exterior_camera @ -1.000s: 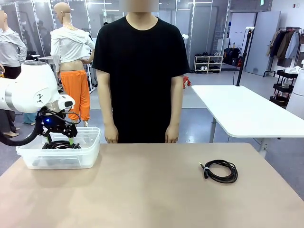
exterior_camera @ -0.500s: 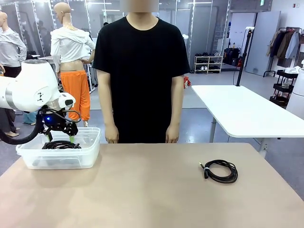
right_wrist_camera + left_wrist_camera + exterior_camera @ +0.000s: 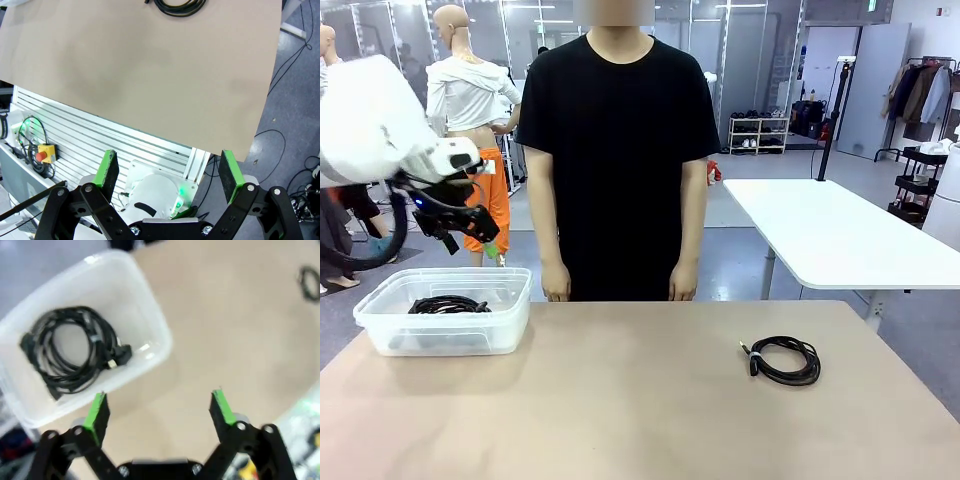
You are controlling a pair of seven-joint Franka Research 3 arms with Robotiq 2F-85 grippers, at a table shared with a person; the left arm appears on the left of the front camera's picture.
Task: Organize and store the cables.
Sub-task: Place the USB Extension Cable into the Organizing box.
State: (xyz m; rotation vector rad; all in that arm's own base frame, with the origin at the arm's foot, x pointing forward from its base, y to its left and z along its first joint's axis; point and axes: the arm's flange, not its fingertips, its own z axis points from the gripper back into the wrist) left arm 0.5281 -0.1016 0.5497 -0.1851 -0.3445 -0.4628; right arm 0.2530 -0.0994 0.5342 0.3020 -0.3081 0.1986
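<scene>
One cable point(image 3: 448, 305), a black coil, lies inside the clear plastic bin point(image 3: 510, 322) at the table's left. My left gripper point(image 3: 478, 240) hangs well above the bin, open and holding nothing. Its wrist view looks down on that coil point(image 3: 75, 355) in the bin point(image 3: 156, 327), with the open left gripper point(image 3: 160, 402) over the table beside it. A second coiled cable point(image 3: 783, 360) rests on the table at the right; it also appears blurred point(image 3: 310, 282) far off. My right gripper point(image 3: 170, 165) stands open off the table's near edge, the coil point(image 3: 180, 6) at the top.
A person in a black shirt point(image 3: 618, 130) stands at the far edge with both hands down. The tan tabletop point(image 3: 620, 400) is bare between bin and loose coil. Below the right gripper are an aluminium frame point(image 3: 100, 130), the robot base and floor cords.
My left arm has risen out of the bin and up, leaving the coil lying inside. The cable on the right and the person have not moved.
</scene>
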